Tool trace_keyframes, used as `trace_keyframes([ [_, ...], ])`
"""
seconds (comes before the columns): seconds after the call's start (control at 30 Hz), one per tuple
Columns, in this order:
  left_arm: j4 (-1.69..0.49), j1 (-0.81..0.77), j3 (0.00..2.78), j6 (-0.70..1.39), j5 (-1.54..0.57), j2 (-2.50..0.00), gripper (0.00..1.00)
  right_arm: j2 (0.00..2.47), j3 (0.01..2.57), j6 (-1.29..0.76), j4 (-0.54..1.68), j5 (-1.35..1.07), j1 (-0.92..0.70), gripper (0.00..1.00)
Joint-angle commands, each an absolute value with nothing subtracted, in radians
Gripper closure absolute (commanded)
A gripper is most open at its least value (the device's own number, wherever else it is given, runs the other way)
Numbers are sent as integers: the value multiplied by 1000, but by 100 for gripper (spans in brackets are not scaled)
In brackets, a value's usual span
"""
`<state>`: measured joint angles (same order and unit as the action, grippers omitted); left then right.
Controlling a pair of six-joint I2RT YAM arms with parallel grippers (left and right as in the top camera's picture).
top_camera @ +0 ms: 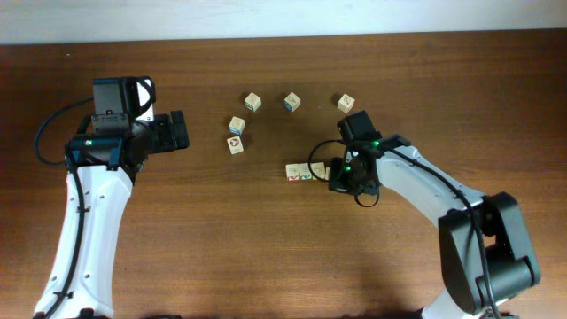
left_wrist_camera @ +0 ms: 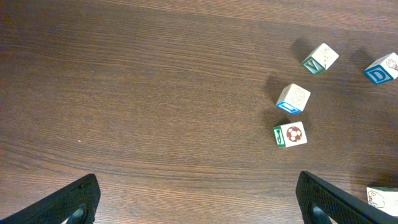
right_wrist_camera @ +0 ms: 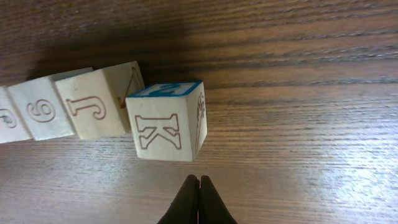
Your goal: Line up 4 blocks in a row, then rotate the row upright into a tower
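A row of pale wooden blocks (top_camera: 306, 171) lies at mid-table. In the right wrist view they show as a block marked K (right_wrist_camera: 166, 127) with a blue top, one marked J (right_wrist_camera: 96, 106), one marked 9 (right_wrist_camera: 40, 112), and the edge of another at the far left. My right gripper (right_wrist_camera: 199, 182) is shut with nothing in it, its tips just short of the K block's near face; overhead, the right gripper (top_camera: 333, 174) sits at the row's right end. My left gripper (top_camera: 180, 131) is wide open and empty, well left of the blocks, its fingers (left_wrist_camera: 74, 200) over bare wood.
Other cubes lie apart: three in a far line (top_camera: 253, 102), (top_camera: 291, 102), (top_camera: 345, 104), and two left of the row (top_camera: 236, 125), (top_camera: 235, 144). The left wrist view shows a ball-printed cube (left_wrist_camera: 290, 134) and a blue-marked one (left_wrist_camera: 293, 98).
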<state>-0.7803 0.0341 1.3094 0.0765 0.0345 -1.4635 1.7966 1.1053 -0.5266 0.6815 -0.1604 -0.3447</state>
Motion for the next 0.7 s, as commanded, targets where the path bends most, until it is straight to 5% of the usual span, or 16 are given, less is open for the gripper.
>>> trace_keyframes([
  [0.0, -779, 35, 1322, 90, 42, -1459, 1, 1834, 1107, -532, 667, -196, -316, 96],
  [0.67, -779, 36, 1322, 90, 42, -1459, 1, 1841, 1116, -567, 654, -312, -321, 96],
])
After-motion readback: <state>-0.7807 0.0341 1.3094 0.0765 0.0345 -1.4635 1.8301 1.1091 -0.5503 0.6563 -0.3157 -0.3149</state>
